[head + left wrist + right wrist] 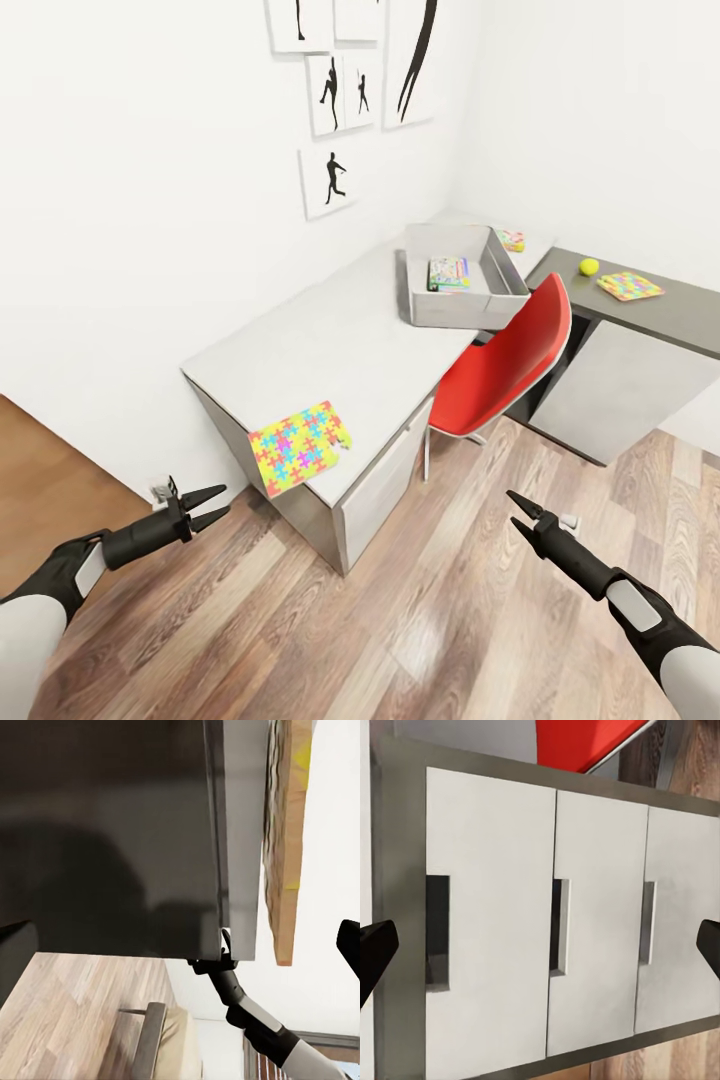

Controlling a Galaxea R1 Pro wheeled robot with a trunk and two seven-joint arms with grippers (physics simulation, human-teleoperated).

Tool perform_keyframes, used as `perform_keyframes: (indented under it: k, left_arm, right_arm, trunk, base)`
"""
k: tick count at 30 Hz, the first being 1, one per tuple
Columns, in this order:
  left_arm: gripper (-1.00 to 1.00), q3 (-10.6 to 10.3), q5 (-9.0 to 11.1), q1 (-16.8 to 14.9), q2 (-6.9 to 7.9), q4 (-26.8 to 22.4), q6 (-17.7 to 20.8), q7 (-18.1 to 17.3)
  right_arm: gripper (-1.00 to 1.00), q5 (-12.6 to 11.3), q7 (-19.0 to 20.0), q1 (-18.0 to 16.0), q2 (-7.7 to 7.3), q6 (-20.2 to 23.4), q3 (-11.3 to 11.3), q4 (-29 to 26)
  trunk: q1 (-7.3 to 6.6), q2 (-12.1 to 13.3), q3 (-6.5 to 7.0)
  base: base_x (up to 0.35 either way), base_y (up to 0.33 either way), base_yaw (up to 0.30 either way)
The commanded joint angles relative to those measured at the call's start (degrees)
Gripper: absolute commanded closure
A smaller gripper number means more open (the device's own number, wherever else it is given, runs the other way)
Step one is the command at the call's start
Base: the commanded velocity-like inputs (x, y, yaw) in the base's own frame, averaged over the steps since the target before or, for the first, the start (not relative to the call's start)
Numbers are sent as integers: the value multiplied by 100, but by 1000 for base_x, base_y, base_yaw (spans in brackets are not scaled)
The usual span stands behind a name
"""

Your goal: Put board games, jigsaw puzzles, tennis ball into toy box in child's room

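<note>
Toy box [455,300] up on the pale table [330,350], back toward the corner, one colourful board game [449,273] lying flat inside it. Second printed box [511,239] on the tabletop just behind the bin. Nearest jigsaw puzzle [299,447] flat at the table's front corner, edge poking slightly past the rim. Over on the lower dark wing: tennis ball [589,266], and just beside it the other puzzle square [630,286]. Red chair [505,365] tucked in between the two desk sections. Left gripper [207,506] hovering low over the wood floor [400,620], short of the table's corner, fingers spread, nothing held. Right gripper [522,510] out over the floor in front of the white drawers [555,922], jaws parted too, empty. Black silhouette pictures [328,180] on the white wall above.
</note>
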Motion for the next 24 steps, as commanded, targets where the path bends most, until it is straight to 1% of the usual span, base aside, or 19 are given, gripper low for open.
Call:
perform_keyframes:
  k: [1,10,22,24]
  left_arm:
    - [-100,6,-4,-2,-2,1,60,-17]
    - [-100,4,-2,-2,-5,1,59,-2]
    - [-100,4,-3,-3,-5,1,59,-18]
    - [-100,4,-2,-3,-5,1,59,-20]
  right_arm:
    - [-100,-37,8,-3,1,45,-7,3]
    - [-100,-30,3,-3,21,26,-7,3]
    - [-100,-28,0,-3,45,0,-4,3]
    - [-100,-28,0,-3,46,-1,-3,3]
  trunk:
    - [0,-3,-4]
    - [0,-3,-4]
    - [0,-3,-4]
    - [-44,78,32]
  base:
    - [35,-38,0]
    - [75,-85,0]
    - [8,-10,0]
    - [0,0,0]
